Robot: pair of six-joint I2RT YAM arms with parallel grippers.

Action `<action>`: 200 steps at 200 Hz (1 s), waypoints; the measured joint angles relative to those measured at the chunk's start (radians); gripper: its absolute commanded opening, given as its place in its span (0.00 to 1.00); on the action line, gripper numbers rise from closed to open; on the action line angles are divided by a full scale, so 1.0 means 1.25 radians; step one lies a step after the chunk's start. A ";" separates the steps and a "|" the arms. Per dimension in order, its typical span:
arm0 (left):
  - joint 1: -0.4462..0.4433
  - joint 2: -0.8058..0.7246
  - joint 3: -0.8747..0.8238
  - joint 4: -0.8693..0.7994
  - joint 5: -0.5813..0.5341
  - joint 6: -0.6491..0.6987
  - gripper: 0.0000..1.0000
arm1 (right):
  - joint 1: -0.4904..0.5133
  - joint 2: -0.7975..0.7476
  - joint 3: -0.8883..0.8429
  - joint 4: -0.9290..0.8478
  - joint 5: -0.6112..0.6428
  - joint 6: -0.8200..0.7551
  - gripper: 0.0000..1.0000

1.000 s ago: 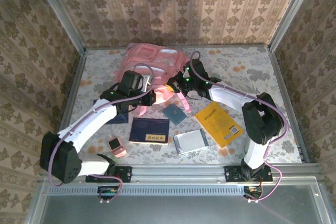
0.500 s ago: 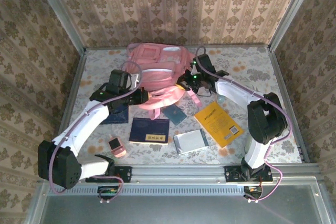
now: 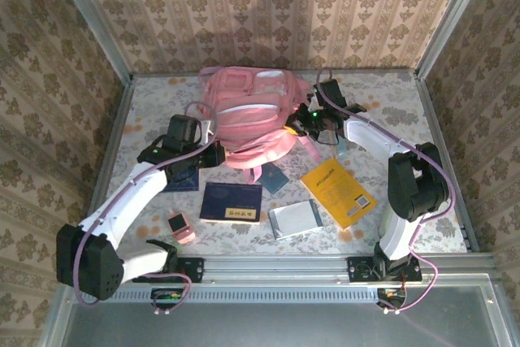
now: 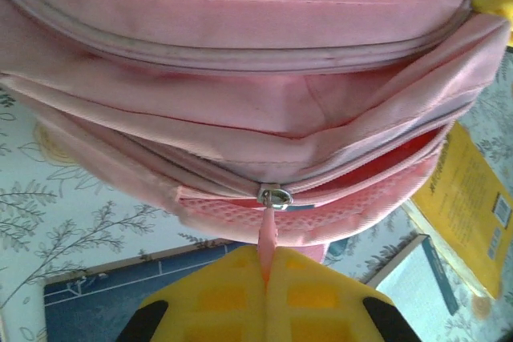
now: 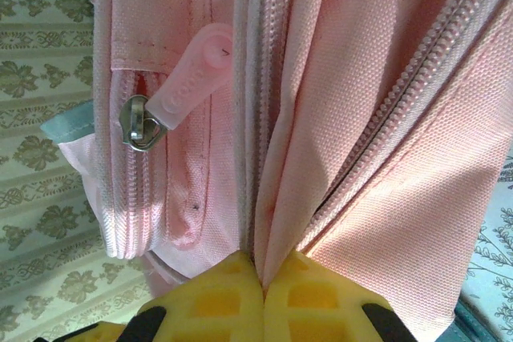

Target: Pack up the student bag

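Lying at the far middle of the counter (image 3: 390,99), the one student bag (image 3: 248,107) is soft and floppy. Its cloth will likely sag and bunch, so zip tabs and seams look the surest holds. The left jaws are clenched on the pink zip pull (image 4: 267,238); the right jaws pinch a fold of bag fabric. Nearer lie five flat books: a yellow book (image 3: 337,193), a dark blue book (image 3: 231,202), a second blue book (image 3: 183,180), a grey notebook (image 3: 295,219) and a teal booklet (image 3: 274,178). There is also one small pink item (image 3: 180,227).

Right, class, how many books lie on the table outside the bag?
5: dark blue book under the left arm, navy book beside it, small teal book by the bag, silver book near front, yellow book rightmost. The bag may hide more.
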 measured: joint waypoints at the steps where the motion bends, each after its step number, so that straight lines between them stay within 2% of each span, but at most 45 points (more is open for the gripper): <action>1: 0.000 0.000 -0.001 0.000 -0.001 0.000 0.00 | 0.000 0.000 0.000 0.000 0.000 0.000 0.00; 41: -0.013 -0.001 -0.014 0.003 -0.111 0.000 0.00 | -0.003 -0.001 0.000 0.000 -0.002 0.000 0.00; 84: -0.098 0.001 -0.028 0.018 -0.290 -0.003 0.00 | -0.005 -0.007 0.000 0.000 -0.006 0.001 0.00; 122: -0.101 0.041 -0.049 0.057 -0.381 -0.013 0.00 | -0.012 -0.012 0.000 -0.003 -0.017 -0.003 0.00; 141: -0.101 0.052 -0.052 0.068 -0.398 -0.019 0.00 | -0.019 -0.012 0.011 -0.036 -0.013 -0.027 0.10; 152: -0.101 0.048 -0.053 0.073 -0.400 -0.021 0.00 | -0.023 -0.012 0.024 -0.065 0.002 -0.047 0.28; 160: -0.101 0.043 -0.054 0.079 -0.399 -0.021 0.00 | -0.026 -0.013 0.034 -0.083 0.017 -0.064 0.36; 180: -0.100 0.021 -0.063 0.094 -0.390 -0.025 0.00 | -0.036 -0.018 0.067 -0.115 0.052 -0.101 0.46; 200: -0.108 0.009 -0.065 0.096 -0.382 -0.028 0.00 | -0.036 -0.034 0.100 -0.156 0.109 -0.130 0.50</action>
